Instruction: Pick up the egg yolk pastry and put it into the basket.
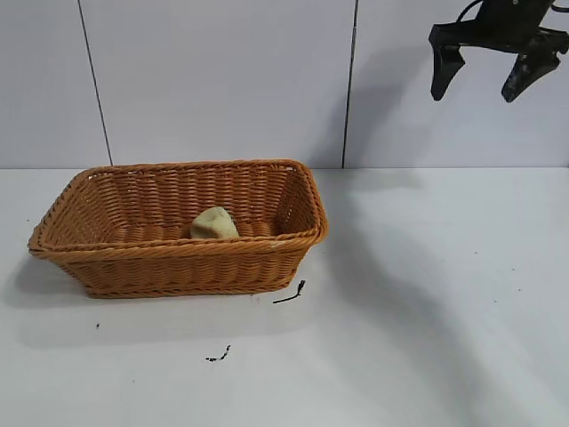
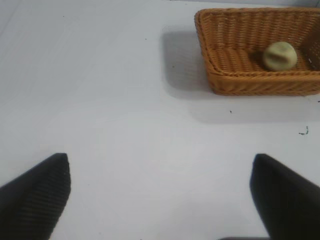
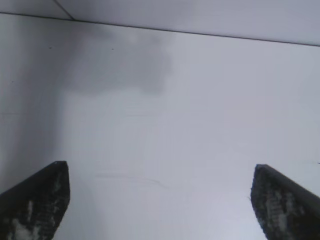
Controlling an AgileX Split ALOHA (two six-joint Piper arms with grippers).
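Note:
The egg yolk pastry (image 1: pixel 214 223) is a pale yellow-green puck. It lies inside the orange-brown wicker basket (image 1: pixel 107 265), tilted against the floor near the front wall. It also shows in the left wrist view (image 2: pixel 279 55), inside the basket (image 2: pixel 235 82). My right gripper (image 1: pixel 484 82) hangs high at the upper right, far from the basket, open and empty. In its own view the right gripper (image 3: pixel 160 175) has wide-apart fingers over bare table. My left gripper (image 2: pixel 160 175) is open and empty over bare table, well away from the basket. It is out of the exterior view.
The white table (image 1: pixel 427 294) stretches to the right of the basket. Two small dark scraps lie in front of the basket, one (image 1: pixel 291 294) near its right front corner and one (image 1: pixel 219 356) closer to the front edge. A white panelled wall (image 1: pixel 222 80) stands behind.

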